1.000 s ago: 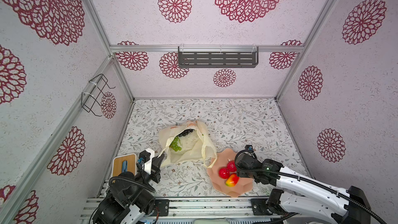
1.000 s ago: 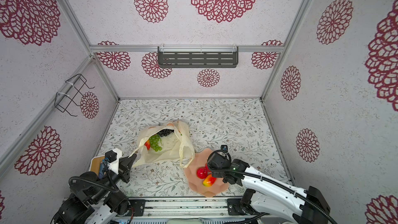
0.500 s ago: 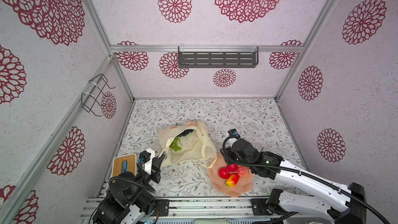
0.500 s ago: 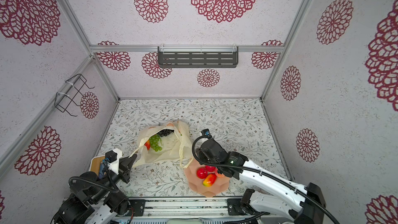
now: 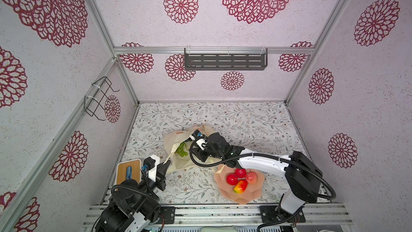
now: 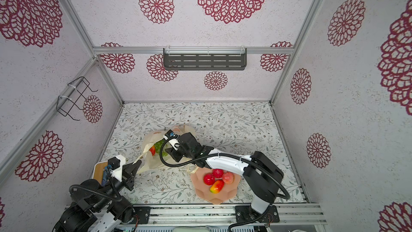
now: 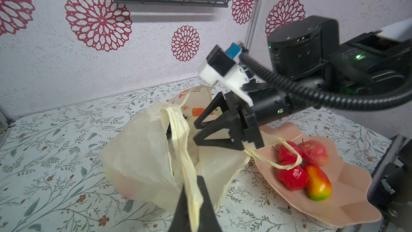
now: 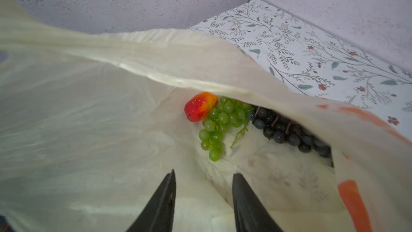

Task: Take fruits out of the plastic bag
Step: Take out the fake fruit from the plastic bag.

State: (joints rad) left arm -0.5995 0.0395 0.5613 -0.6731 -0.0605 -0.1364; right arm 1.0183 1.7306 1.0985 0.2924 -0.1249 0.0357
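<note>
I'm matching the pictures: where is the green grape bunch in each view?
Top view: green grape bunch in the open mouth of the plastic bag.
Top view: same spot, beside the mango.
Left wrist: hidden behind the plastic bag.
Right wrist: between mango and dark grapes.
Shared landmark: the plastic bag.

One pink bowl [image 5: 245, 197] holds two red apples [image 5: 231, 179] [image 5: 240, 172], one peach [image 5: 251, 176] and one mango [image 5: 240, 186]. One plastic bag [image 8: 89, 119] holds a second mango [image 8: 200, 107], one green grape bunch [image 8: 219, 123] and one dark grape bunch [image 8: 287, 130].

We see our right arm [image 5: 263, 164] and left arm [image 5: 131, 198]: white shells, round black joints, ribbed black cables [image 7: 289, 85], small green lights [image 7: 358, 56]
</note>
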